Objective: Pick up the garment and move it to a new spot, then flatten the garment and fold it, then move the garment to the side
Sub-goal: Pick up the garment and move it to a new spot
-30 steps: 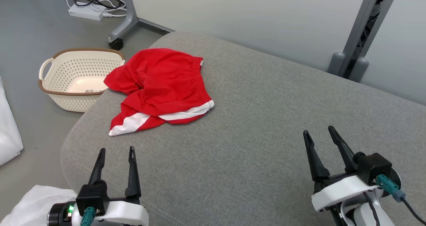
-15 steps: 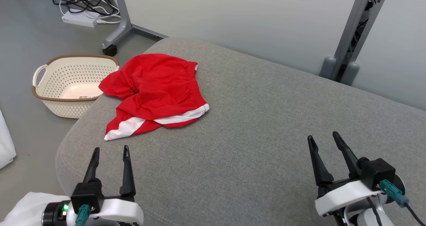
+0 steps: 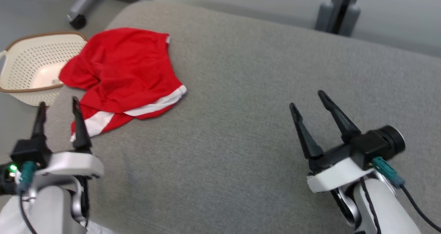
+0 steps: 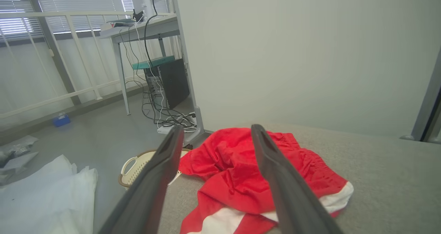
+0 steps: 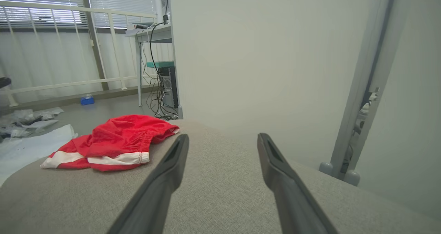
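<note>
The garment [image 3: 120, 73], red shorts with white stripes, lies crumpled at the far left of a grey cushioned surface [image 3: 241, 89]. It also shows in the left wrist view [image 4: 241, 179] and the right wrist view [image 5: 113, 144]. My left gripper [image 3: 58, 104] stands open just short of the garment's near corner, nothing between its fingers. My right gripper [image 3: 306, 98] is open and empty over bare cushion, well to the right of the garment.
A cream perforated basket [image 3: 24, 65] stands on the floor beside the cushion's left edge. A wheeled grey stand foot [image 3: 79, 10] is behind it. White sheeting [image 4: 44, 192] lies on the floor to the left. A grey post base [image 3: 337, 11] stands behind the cushion.
The head camera has tilted down and turned, shifting the whole picture. Both grippers stand higher in the view, the left one nearer the garment, both still open. The garment lies as before.
</note>
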`<state>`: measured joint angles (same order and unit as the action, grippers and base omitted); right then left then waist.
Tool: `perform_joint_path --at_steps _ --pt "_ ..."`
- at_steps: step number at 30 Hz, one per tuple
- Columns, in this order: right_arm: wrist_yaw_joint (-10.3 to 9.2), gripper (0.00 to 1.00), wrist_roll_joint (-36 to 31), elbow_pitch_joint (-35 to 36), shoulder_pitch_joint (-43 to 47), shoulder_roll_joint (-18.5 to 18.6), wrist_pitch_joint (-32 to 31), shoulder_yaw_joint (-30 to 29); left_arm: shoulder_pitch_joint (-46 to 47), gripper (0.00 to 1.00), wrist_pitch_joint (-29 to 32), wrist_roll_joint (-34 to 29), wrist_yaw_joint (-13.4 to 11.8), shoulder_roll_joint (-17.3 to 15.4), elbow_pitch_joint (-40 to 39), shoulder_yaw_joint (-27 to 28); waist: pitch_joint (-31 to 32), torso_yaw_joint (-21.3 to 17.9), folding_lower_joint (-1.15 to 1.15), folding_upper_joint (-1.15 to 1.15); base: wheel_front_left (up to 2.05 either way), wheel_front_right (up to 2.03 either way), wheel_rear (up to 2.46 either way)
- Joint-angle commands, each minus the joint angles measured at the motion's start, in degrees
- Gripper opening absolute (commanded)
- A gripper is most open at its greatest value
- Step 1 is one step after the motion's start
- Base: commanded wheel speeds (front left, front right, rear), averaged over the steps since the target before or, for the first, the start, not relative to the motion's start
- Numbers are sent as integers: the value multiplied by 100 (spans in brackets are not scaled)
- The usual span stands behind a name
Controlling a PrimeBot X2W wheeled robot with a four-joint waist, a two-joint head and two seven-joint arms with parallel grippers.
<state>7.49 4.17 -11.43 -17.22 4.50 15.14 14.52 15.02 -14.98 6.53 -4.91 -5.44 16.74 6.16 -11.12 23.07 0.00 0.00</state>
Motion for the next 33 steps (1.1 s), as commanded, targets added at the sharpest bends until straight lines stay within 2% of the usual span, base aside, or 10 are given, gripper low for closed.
perform_joint_path --at_steps 1,9,17,20,25,33 --pt "0 100 -36 43 -147 145 11 102 230 100 -14 30 58 -85 139 86 -588 -468 0 0 0 0 0" --pt "0 100 36 185 -792 435 11 344 1670 100 140 122 393 -804 1660 315 -1274 -919 0 0 0 0 0" --pt "1 100 22 245 -788 304 11 368 2826 100 1248 258 507 -1331 3142 359 -1578 -1246 0 0 0 0 0" --pt "1 100 22 256 -755 267 11 391 3074 100 1561 261 438 -1539 3491 369 -1614 -1366 0 0 0 0 0" --pt "1 100 42 253 -734 235 11 328 3292 100 1998 380 530 -1757 3937 414 -1641 -1483 0 0 0 0 0" --pt "1 100 8 255 -772 229 11 296 3532 100 2609 559 714 -1831 4438 409 -1717 -1513 0 0 0 0 0"
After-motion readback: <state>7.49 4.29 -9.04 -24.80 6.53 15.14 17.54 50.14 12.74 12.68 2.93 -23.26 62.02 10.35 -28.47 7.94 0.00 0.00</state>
